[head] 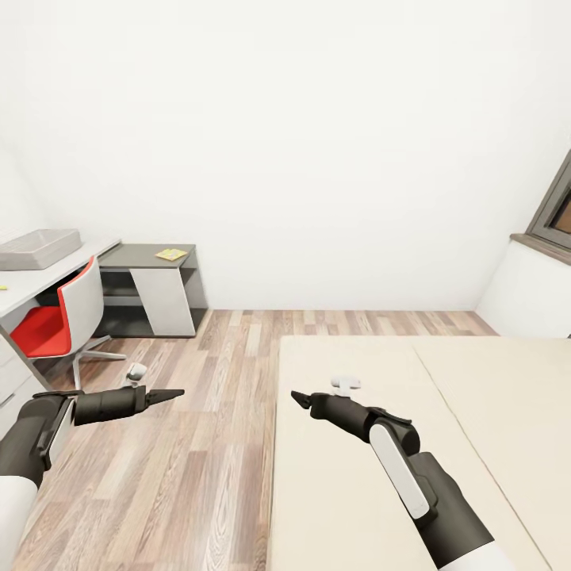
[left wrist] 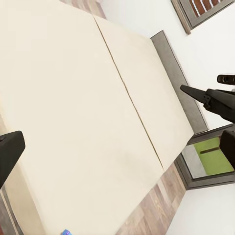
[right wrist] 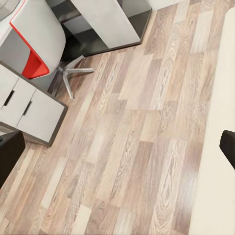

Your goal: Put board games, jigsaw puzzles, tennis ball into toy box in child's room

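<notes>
In the head view, the left arm reaches forward from about 8 o'clock over the wood-plank floor, its forearm nearly level and its left end effector tapering to a point between 7 and 8 o'clock of the frame centre; its fingers are wide open and carry nothing. The right arm rises from about 5 o'clock, bent at the elbow, with its white-panelled forearm over the bed and the right end effector pointing back toward the left one; it too is wide open and empty, seen end-on. In the left wrist view, the right end effector shows as a dark pointed tip against the white wall, past the bed with its beige two-part mattress and grey frame. The toy box sits at about 10 o'clock on the white tabletop, well apart from both arms. A small flat yellow item, too small to identify, lies on the lower dark grey unit beside it. A red and white chair stands tucked at the tabletop, and it appears again in the right wrist view as the chair above the floor.
</notes>
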{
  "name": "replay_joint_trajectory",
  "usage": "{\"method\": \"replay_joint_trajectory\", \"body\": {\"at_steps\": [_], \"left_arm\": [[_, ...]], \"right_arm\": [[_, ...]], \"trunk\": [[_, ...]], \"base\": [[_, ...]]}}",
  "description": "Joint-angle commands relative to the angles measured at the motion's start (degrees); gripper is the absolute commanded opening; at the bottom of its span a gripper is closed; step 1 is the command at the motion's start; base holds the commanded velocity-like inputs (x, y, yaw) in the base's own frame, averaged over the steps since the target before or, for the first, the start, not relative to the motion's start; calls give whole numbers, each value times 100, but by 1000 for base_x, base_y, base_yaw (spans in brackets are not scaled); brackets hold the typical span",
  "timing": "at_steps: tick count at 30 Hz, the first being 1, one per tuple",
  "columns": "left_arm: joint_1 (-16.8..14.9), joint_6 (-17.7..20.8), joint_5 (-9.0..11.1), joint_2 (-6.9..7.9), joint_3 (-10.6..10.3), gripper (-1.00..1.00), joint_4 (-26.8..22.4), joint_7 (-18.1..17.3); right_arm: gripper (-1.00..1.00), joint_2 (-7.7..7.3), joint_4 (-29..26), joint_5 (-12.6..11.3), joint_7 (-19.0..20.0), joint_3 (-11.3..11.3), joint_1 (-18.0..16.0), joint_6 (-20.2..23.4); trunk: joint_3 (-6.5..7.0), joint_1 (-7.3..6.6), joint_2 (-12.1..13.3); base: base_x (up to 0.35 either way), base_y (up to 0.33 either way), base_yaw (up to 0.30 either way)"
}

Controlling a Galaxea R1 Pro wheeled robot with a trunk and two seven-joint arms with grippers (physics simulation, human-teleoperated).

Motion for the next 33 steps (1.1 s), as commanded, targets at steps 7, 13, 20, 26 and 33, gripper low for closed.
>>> {"method": "replay_joint_trajectory", "body": {"at_steps": [7,13,20,26,33], "left_arm": [[-6,54,-36,-2,14,100,-2,-50],[-6,59,-36,-2,14,100,-2,-42],[-6,60,-36,-2,14,100,-2,-49],[-6,60,-36,2,14,100,-2,-48],[-6,60,-36,5,14,100,-2,-40]], "right_arm": [[100,-5,2,5,7,3,-6,21],[100,-4,3,5,6,1,-9,21],[100,-1,3,5,3,3,-7,21],[100,-5,3,5,8,-2,-8,21],[100,-4,3,5,9,-1,-5,21]], "trunk": [[-12,4,-12],[-12,4,-12],[-12,4,-12],[-12,4,-12],[-12,4,-12]], "base": [[0,0,0],[0,0,0],[0,4,0],[0,109,0],[0,203,0]]}}
